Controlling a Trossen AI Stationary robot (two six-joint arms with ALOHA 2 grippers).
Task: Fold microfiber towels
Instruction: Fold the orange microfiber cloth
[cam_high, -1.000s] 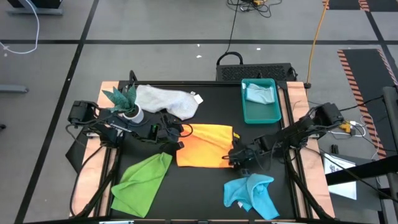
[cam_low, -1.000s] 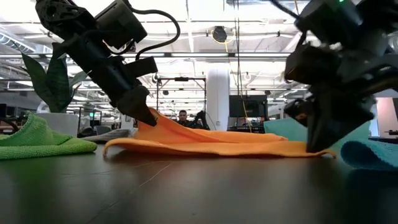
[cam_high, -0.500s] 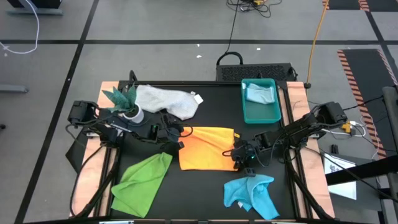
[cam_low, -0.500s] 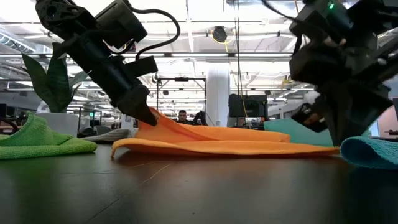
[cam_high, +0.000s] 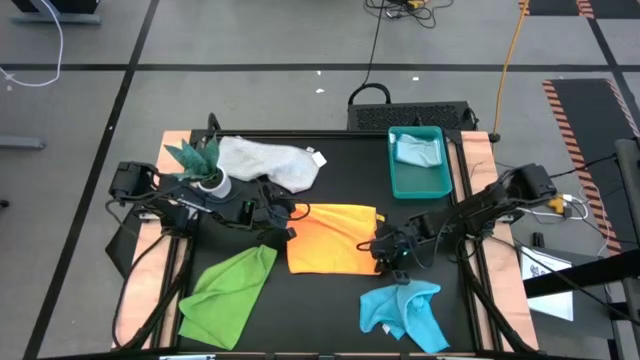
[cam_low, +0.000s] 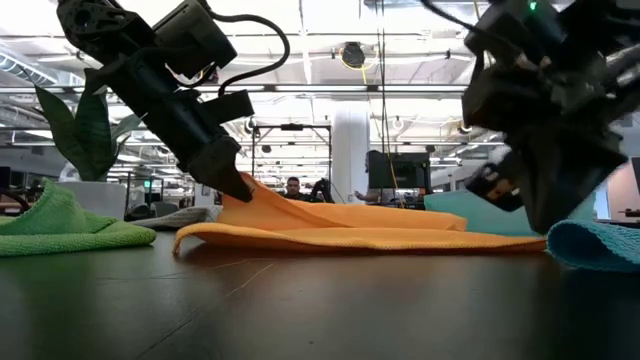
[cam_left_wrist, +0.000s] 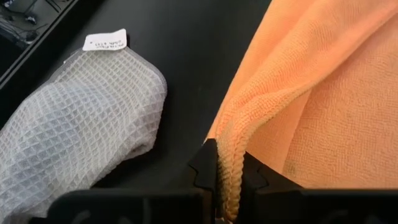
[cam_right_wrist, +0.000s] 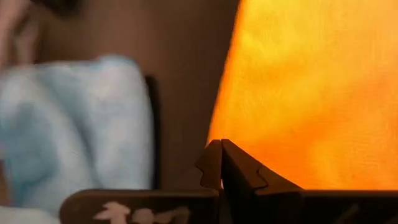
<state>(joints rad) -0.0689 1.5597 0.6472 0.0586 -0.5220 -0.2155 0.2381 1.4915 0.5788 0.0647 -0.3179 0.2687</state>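
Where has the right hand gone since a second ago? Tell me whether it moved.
Yes. In the high view the right hand, shut at the orange towel, has shifted slightly toward the turquoise towel, away from the teal tray.

The right gripper (cam_high: 384, 250) has closed and shifted slightly rightward.

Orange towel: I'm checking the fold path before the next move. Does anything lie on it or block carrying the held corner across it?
Nothing visible does. The left gripper is shut on the orange towel at its corner; the right gripper is shut at the opposite edge. The towel's top is bare.
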